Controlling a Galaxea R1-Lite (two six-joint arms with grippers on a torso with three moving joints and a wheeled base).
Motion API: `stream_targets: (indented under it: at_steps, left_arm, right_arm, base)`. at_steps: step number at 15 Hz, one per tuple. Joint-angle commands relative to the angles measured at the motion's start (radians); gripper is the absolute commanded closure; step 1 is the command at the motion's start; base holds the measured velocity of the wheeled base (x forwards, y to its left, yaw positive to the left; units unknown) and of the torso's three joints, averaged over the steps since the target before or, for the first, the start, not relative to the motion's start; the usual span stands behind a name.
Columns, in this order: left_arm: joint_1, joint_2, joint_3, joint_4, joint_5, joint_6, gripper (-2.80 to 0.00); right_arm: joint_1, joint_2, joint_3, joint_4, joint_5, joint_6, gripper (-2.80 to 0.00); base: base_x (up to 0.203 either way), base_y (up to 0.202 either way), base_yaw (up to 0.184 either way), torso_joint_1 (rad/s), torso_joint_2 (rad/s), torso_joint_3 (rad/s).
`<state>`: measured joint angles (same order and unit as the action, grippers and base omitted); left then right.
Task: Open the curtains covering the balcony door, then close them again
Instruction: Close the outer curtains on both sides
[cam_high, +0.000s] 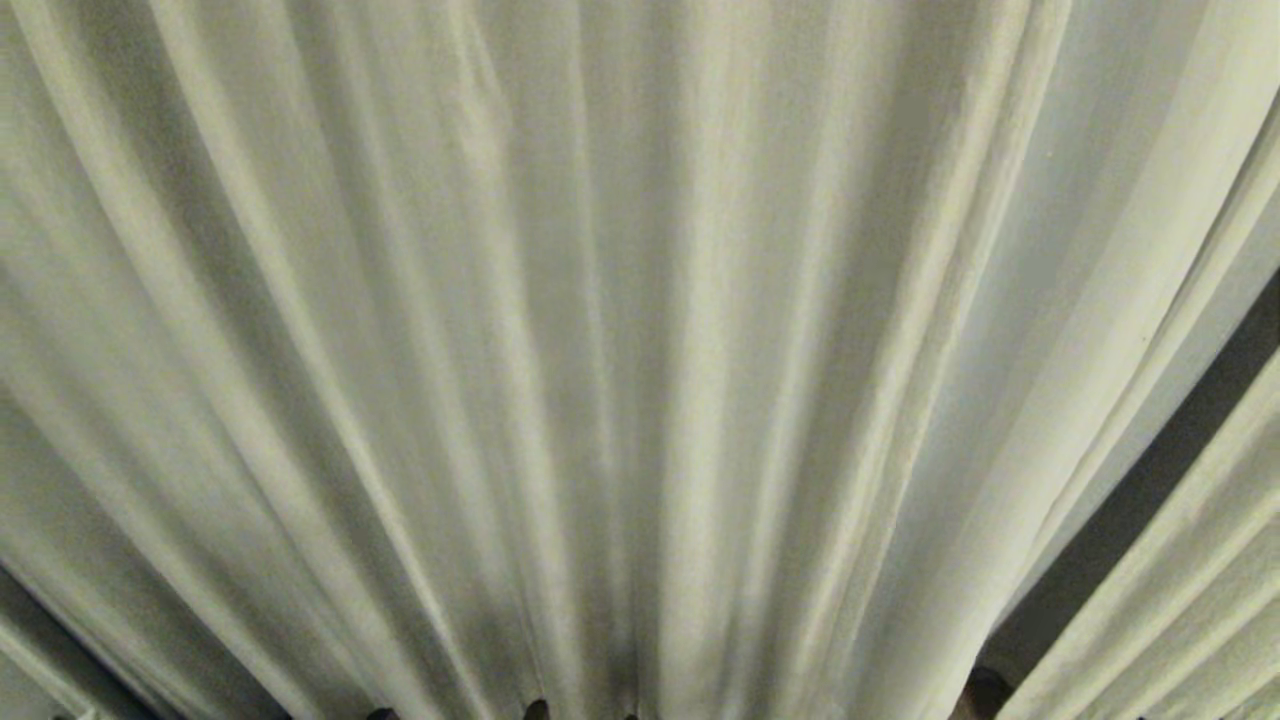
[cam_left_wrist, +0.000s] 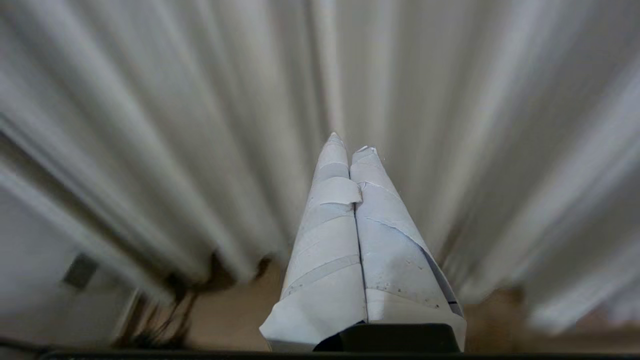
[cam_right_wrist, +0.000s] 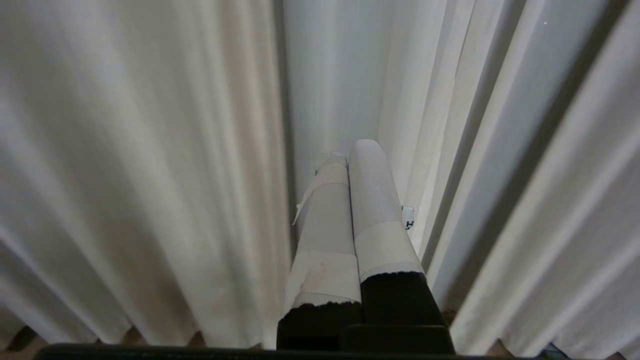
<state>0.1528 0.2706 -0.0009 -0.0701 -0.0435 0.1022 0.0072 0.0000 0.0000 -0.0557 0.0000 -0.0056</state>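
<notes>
Before your robot, pleated cream curtains (cam_high: 560, 330) drawn across the view, your left gripper (cam_left_wrist: 350, 145) fingers pressed together, empty, right gripper (cam_right_wrist: 352, 150) likewise closed, gripping nothing.

Cream pleated curtains (cam_high: 620, 350) drawn not fully shut, hanging straight.

Left gripper (cam_left_wrist: 350, 142): fingers (cam_left_wrist: 330, 240) wrapped in white tape, pressed flat together along their whole length, nothing between them. Tips taper to a point, black body at the base. Right gripper (cam_right_wrist: 352, 150): same pose, fingers (cam_right_wrist: 372, 200) side by side and touching, taped on the outer half, bare black nearer the wrist, holding nothing. Neither arm shows in the head view.
</notes>
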Motion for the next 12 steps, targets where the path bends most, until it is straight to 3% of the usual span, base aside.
stream_targets:
  at_steps: [1,3,5,12]
  left_arm:
    - [-0.042,0.004,0.001,0.034,0.004,0.016,0.0]
    - [-0.094,0.0,0.001,0.042,0.009,0.024,0.0]
    - [-0.2,-0.01,0.001,0.06,0.022,0.008,0.0]
    - [-0.151,-0.271,0.001,0.068,0.02,0.005,0.0]
  right_arm:
    - [0.0,0.0,0.0,-0.001,0.0,-0.001,0.0]
    - [0.0,0.0,0.0,-0.001,0.0,-0.001,0.0]
    - [0.0,0.0,0.0,-0.001,0.0,-0.001,0.0]
    - [0.0,0.0,0.0,-0.001,0.0,-0.001,0.0]
  base:
    - [0.0,0.0,0.0,0.0,0.0,0.0]
    - [0.0,0.0,0.0,0.0,0.0,0.0]
    - [0.0,0.0,0.0,0.0,0.0,0.0]
    - [0.0,0.0,0.0,0.0,0.0,0.0]
